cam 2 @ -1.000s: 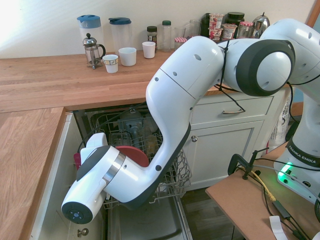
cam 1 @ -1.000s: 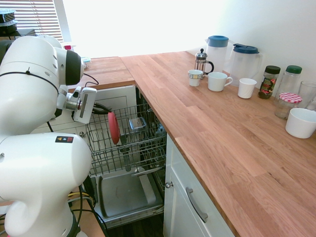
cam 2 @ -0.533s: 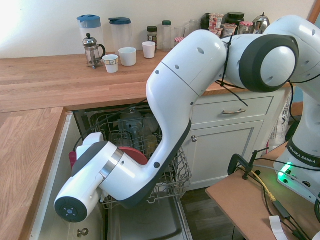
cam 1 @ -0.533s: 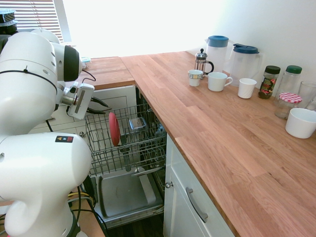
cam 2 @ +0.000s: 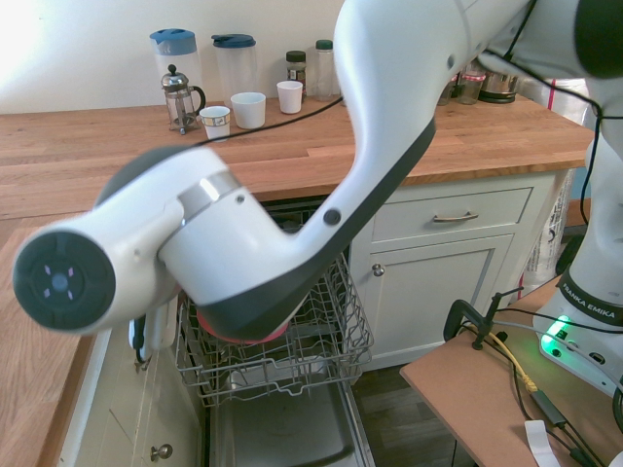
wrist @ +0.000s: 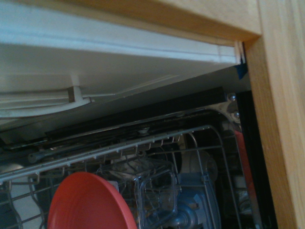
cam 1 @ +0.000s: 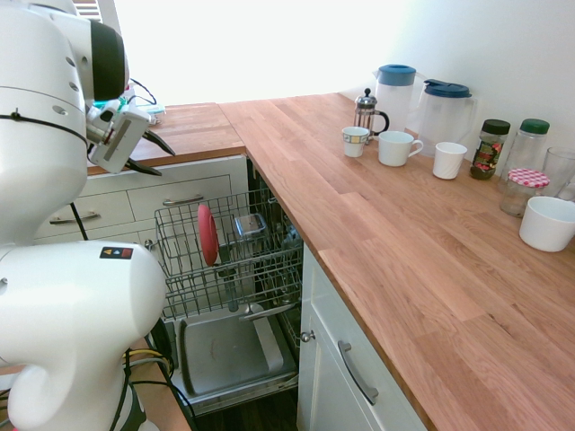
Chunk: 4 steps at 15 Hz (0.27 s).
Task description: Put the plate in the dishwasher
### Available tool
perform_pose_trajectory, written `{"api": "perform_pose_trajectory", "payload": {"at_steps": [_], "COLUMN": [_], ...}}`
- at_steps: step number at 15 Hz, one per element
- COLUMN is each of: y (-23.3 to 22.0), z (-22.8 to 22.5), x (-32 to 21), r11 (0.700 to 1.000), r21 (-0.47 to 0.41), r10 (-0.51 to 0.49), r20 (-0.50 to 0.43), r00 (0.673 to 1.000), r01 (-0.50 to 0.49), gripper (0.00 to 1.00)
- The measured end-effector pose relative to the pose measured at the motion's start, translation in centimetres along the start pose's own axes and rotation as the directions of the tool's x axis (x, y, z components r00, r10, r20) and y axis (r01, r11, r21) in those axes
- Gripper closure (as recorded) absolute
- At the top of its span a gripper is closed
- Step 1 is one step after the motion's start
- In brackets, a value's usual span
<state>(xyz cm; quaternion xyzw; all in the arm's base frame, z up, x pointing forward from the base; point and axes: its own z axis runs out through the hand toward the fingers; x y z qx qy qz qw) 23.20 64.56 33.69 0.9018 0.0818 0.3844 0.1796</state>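
jaws spread wide, empty; plate upright in dishwasher.

The arm is made of glossy white, rounded shells with black bands at its joints. A small dark label with red and yellow symbols sits on one lower shell. Thin black cables run along the links, and "FRANKA EMIKA" is printed on the base.

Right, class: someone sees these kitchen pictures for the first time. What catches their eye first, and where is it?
The coral-red plate stands on edge between the tines of the dishwasher rack, pulled out below the wooden counter. The big white robot arm fills the near side, its open gripper up by the counter edge, apart from the plate.
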Motion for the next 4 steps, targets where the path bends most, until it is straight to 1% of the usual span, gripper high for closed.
{"api": "perform_pose_trajectory", "payload": {"at_steps": [2, 4], "y": [3.3, 6.3], "z": [-2.0, -2.8], "x": [2.4, 4.3], "r11": [0.998, 0.994], "r21": [0.033, 0.063], "r10": [0.054, 0.088], "r20": [0.044, 0.090], "r00": [0.998, 0.992], "r01": [-0.056, -0.094], "gripper": [0.00, 0.00]}}
